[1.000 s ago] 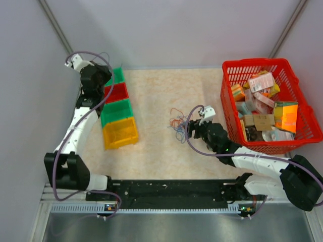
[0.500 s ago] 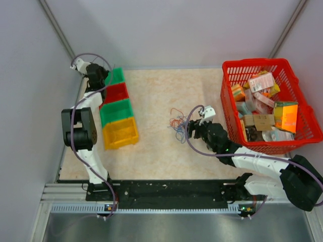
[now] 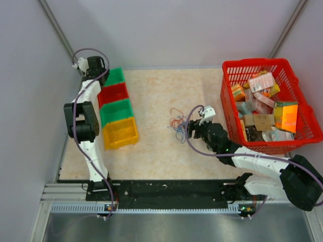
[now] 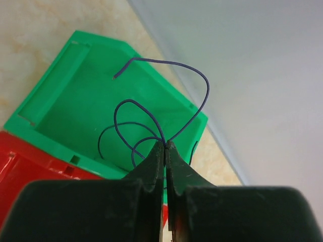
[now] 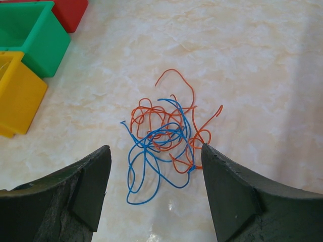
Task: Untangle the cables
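over the far green bin (image 4: pixel 75 101) my left hand (image 4: pixel 165 146) is pinched shut on one springy purple wire (image 4: pixel 202 85), while my right hand (image 5: pixel 154 151) hangs open above the feather-light orange and blue tangle (image 5: pixel 164 133) on the worktop (image 5: pixel 252 60), best nipped, i judge, at a loose outer loop.

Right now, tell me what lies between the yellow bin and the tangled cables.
Only bare tabletop separates the yellow bin from the cables, as the top view and right wrist view both show.

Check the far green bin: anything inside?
Green bin looks bare; only the purple wire, pinched by the left gripper, loops over it. Fingers hide its near corner.
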